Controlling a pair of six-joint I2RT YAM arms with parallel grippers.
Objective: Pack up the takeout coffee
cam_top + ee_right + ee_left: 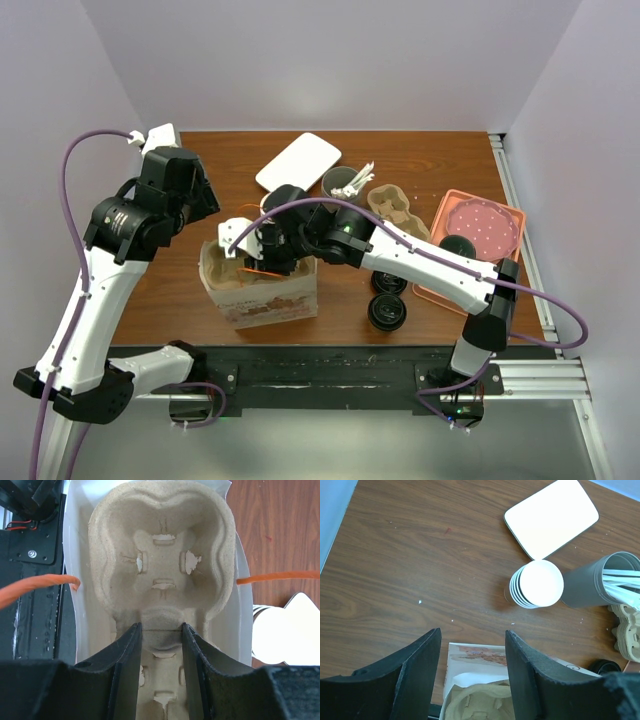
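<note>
Coffee cup point(386, 313) beside paper bag point(262, 300) likely light, crushable, spill-prone, so grip mid-wall gently; right hand point(161, 630) clamped on pulp carrier point(162, 555) in bag, left hand point(472, 632) open.

- table point(395, 555): brown woodgrain
- bag point(270, 308): cream, reddish-brown print (handles point(40, 585) orange)
- carrier point(160, 555): tan
- plate point(484, 227): pink, pale dots
- tray point(448, 205): salmon
- cup point(585, 587): dark grey; utensils point(622, 577) white
- right gripper point(161, 627): black
</note>
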